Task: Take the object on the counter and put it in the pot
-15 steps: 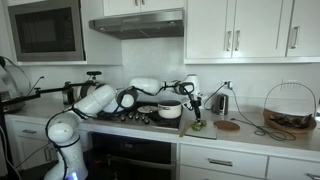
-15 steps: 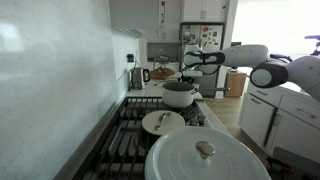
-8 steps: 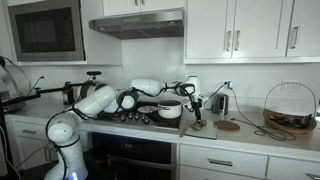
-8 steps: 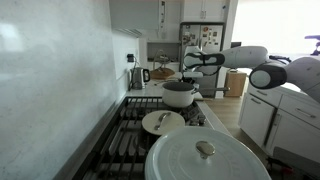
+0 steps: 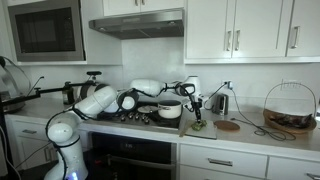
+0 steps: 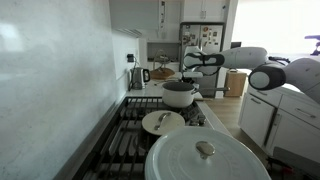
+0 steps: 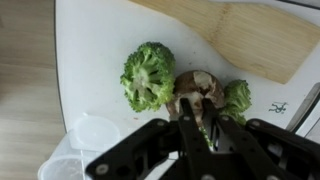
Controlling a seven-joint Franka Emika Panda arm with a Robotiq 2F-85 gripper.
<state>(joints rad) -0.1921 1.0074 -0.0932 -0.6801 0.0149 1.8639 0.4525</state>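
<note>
White surface (image 7: 95,40) lay beneath the gripper (image 7: 198,118), jaws closed at a brown lump (image 7: 197,84); the green object (image 7: 148,75) sat just beside its tips.

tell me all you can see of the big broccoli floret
The broccoli floret is green and lumpy, with paler stalks showing in its middle. It lies on the white board, beside a brownish lump on its right in the wrist view. The pincer is shut near that lump, not on the floret.

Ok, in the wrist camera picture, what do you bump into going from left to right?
Clear plastic lid → big broccoli floret → brown lump → small broccoli piece.
</note>
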